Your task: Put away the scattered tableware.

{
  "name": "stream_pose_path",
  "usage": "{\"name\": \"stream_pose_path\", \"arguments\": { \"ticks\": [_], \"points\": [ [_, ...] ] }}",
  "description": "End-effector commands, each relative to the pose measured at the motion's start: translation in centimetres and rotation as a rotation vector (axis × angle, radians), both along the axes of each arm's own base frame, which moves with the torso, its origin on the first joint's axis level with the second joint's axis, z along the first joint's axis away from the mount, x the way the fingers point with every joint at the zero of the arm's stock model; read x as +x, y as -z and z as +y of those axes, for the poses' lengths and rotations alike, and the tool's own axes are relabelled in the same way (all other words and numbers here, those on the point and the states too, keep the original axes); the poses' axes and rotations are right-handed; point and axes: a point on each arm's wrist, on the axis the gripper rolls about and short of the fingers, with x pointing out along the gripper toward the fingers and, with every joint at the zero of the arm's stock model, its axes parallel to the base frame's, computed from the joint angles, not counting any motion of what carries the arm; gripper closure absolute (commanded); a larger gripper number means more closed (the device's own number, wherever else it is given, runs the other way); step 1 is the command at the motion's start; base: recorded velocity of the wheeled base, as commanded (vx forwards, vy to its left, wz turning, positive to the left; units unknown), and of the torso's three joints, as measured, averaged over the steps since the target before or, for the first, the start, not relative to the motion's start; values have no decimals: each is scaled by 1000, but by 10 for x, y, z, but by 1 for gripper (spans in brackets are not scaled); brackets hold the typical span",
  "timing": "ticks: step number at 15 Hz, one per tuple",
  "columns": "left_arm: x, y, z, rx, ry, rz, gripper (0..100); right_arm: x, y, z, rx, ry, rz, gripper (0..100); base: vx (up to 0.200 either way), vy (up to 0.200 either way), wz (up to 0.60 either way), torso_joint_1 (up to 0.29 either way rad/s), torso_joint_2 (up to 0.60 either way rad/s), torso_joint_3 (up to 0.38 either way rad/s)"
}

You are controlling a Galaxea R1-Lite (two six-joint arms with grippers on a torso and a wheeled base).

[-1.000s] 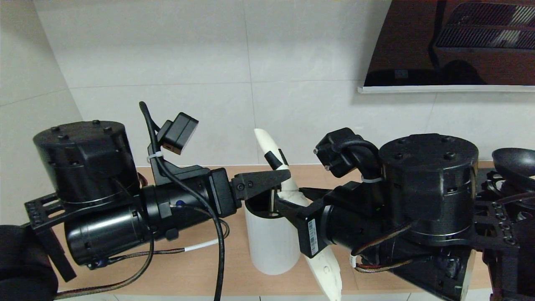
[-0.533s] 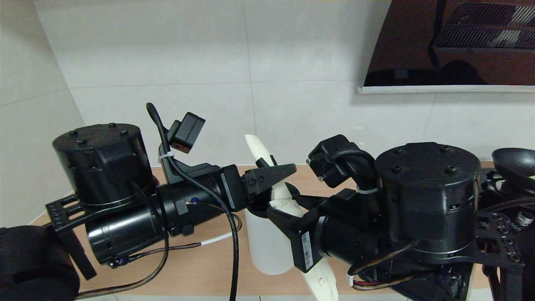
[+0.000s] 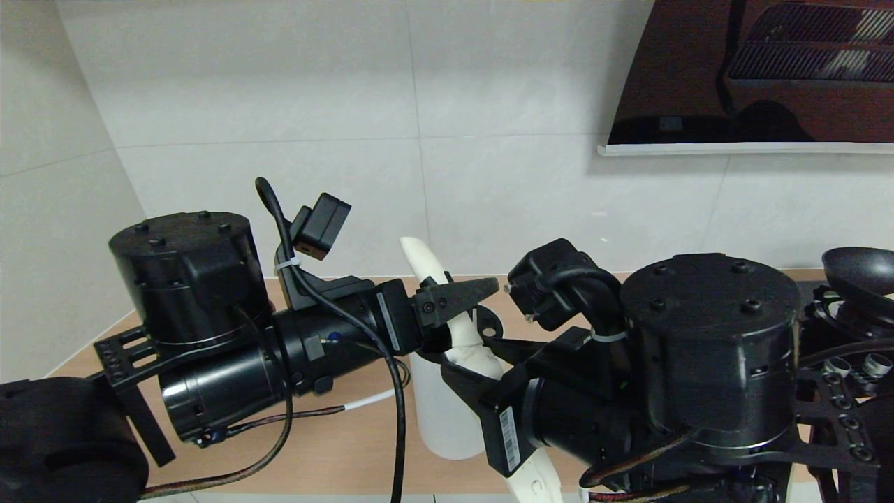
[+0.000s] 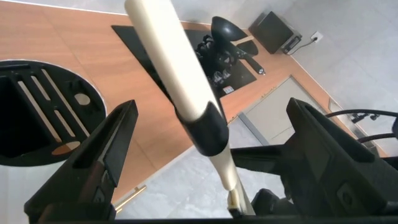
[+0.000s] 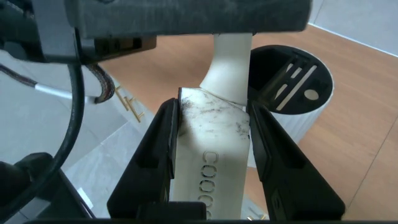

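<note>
One slotted white holder (image 3: pixel 438 412) stands close by the spatula (image 3: pixel 421 260); right gripper (image 5: pixel 212 129) pinches it, left gripper (image 4: pixel 211 115) spread wide round its handle.

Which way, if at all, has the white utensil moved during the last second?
Yes. In the head view the white utensil has sunk and shifted toward the robot's left, measured against the unmoved white holder.

The head camera faced forward at the tiled wall (image 3: pixel 489 181), while both wrist cameras looked closely along the white utensil (image 4: pixel 168 56) toward the shared white holder (image 5: pixel 309 126).
</note>
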Motion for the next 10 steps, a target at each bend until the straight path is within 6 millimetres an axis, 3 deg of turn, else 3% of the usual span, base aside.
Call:
{"name": "stream_pose_path", "arguments": {
  "ticks": [1, 3, 4, 10],
  "points": [
    [0, -1, 0, -2, -2, -2, 0, -1, 1, 1, -4, -5, 2, 100, 0, 0, 0, 0, 0, 0],
    [0, 0, 0, -1, -2, -1, 0, -2, 1, 1, -3, -6, 0, 100, 0, 0, 0, 0, 0, 0],
    [0, 0, 0, 1, -2, 1, 100, -2, 1, 1, -2, -5, 1, 100, 0, 0, 0, 0, 0, 0],
    [-1, 2, 0, 4, 1, 4, 100, -2, 2, 0, -8, -6, 2, 100, 0, 0, 0, 0, 0, 0]
  ]
}}
